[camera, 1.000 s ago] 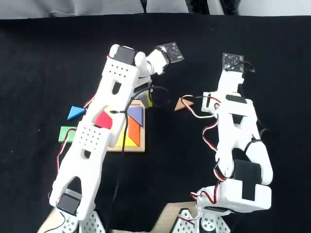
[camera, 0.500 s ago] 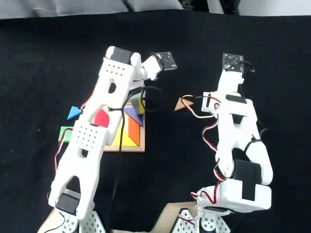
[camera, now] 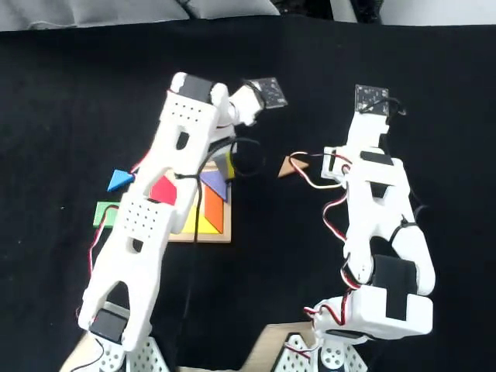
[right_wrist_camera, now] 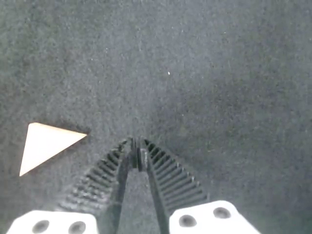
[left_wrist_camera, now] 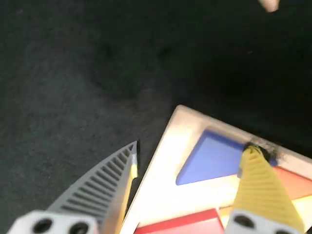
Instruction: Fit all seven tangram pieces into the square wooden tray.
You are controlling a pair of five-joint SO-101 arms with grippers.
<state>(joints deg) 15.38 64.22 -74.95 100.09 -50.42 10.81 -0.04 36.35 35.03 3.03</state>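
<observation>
**Right pincer**: ribbed fingers pressed together with nothing between them. The tips are low over the black-clothed worktop.

**Tan triangle**: flat on the cloth beside the right pincer, apart from it. In the high view it lies between the two arms, well apart from the tray.

**Left pincer**: jaws spread wide and holding nothing. The grey ribbed finger hangs over the cloth just outside the tray's edge. The yellow-looking finger stands over the tray's inside. Its tip is at the edge of the purple-blue triangle; whether they touch cannot be told.

**Tray**: square, pale wood, on the worktop under the left arm's forward half. One corner shows between the left pincer's fingers.

Contents visible:
- Yellow piece, nearest the arm bases.
- Orange piece, beside the yellow one.
- Purple-blue triangle, beyond the orange piece and toward the far corner.
- Red piece, at the tray's left side and partly hidden by the arm. Whether it sits flat in the tray cannot be told.

**Green piece**: on the cloth near the tray's left side, outside it.

**Blue triangle**: on the cloth just beyond the green piece, also outside the tray.
</observation>
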